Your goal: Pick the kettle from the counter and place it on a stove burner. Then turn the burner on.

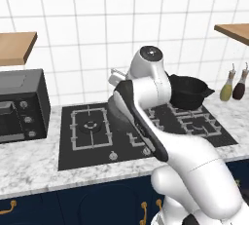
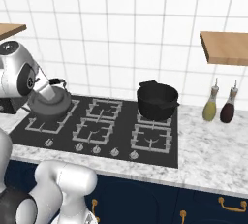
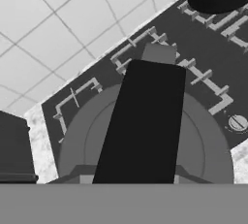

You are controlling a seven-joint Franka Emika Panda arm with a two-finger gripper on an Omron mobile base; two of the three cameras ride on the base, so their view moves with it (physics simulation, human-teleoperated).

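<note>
Your kettle [image 2: 50,103] hangs over the left part of the cooktop [image 2: 121,121], between the big square-grated burner [image 2: 46,119] and the middle burners, and it is clearly up in the air, not touching the grate. The claw [image 3: 140,169] is pinched shut on the kettle's dark handle, which runs up the middle of the hand view across the domed lid, so the kettle hangs level beneath the hand. That top grip makes sense: it keeps the spout level and lets you lower it onto the grate.

Judging by this, the carry is nearly done. Setting down and letting go come next, and then the knob. The row of knobs [image 2: 80,147] lies along the front edge of the cooktop, close to the tabletop's front edge.

A black pot [image 2: 157,100] sits on the back right burner, well apart from the kettle. Two bottles [image 2: 220,105] stand at the back right of the marbled tabletop [image 2: 213,145]. A toaster oven [image 1: 22,104] sits at the left end. Behind is white tile, with wooden shelves [image 2: 225,46] to either side.
</note>
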